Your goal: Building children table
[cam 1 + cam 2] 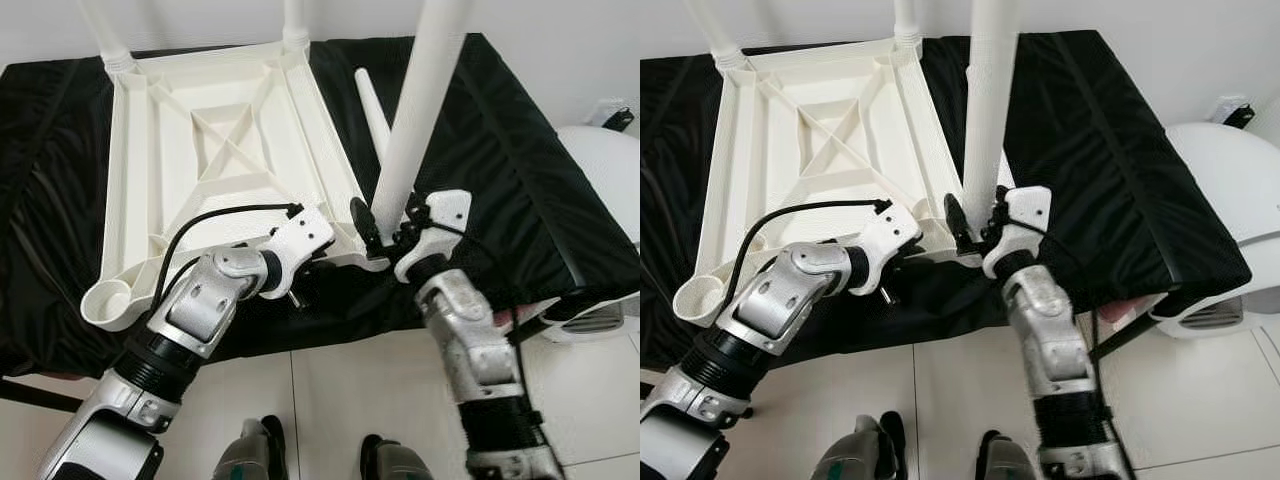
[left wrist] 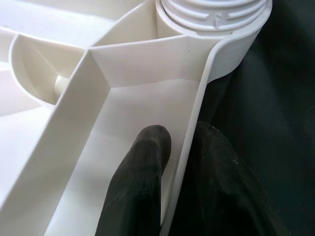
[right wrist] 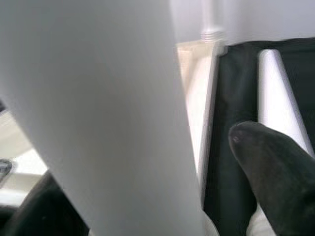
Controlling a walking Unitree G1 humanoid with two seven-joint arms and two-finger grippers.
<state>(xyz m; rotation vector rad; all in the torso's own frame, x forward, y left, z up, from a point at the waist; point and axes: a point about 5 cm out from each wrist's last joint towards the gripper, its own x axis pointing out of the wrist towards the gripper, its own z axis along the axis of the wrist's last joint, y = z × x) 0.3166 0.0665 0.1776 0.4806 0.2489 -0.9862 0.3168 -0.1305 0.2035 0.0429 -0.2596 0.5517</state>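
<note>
On black cloth [image 1: 500,170], right pincer [image 1: 385,225] grips smooth leg [image 1: 415,110]; left pincer [image 2: 184,162] pinches ribbed tabletop [image 1: 215,150].

No text, label, brand, number or sign can be read on anything here.

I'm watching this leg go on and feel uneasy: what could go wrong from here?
1. The right gripper holds the tall white leg only near its base, so it could tilt and cross-thread.
2. The left gripper pinches just the thin rim of the upturned tabletop; twisting might slide it on the black cloth.
3. The loose leg nearby could get knocked.
</note>
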